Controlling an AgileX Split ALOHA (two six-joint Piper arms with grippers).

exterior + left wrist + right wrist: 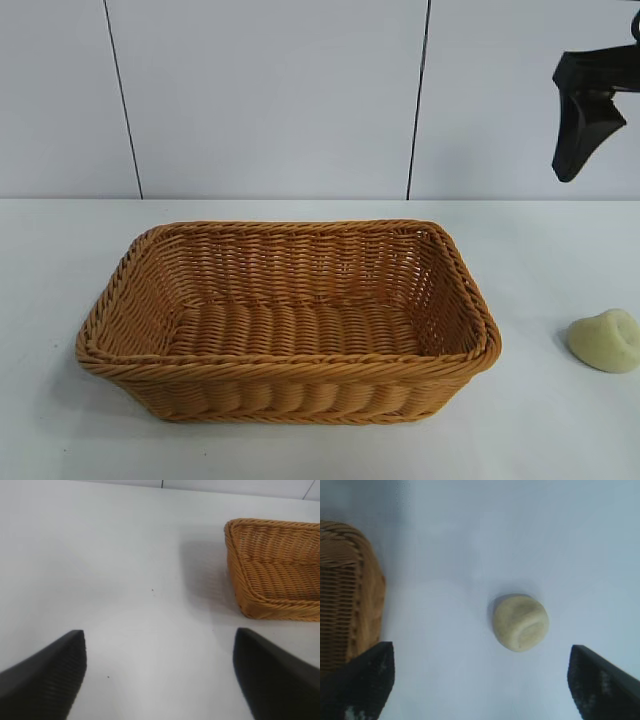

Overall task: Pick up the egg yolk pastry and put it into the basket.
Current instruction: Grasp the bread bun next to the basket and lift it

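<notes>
The egg yolk pastry (606, 341) is a small pale cream lump lying on the white table to the right of the basket (290, 392), apart from it. The orange-brown wicker basket stands in the middle of the table and is empty. My right gripper (585, 130) hangs high above the table, at the right edge of the exterior view, above the pastry. In the right wrist view it (481, 680) is open and empty, with the pastry (521, 622) below, ahead of its fingertips, and the basket's end (350, 605) to one side. My left gripper (160, 672) is open and empty over bare table beside the basket (275, 570).
A white tiled wall (270, 100) with dark seams rises behind the table. The white table (560, 440) runs on all sides of the basket.
</notes>
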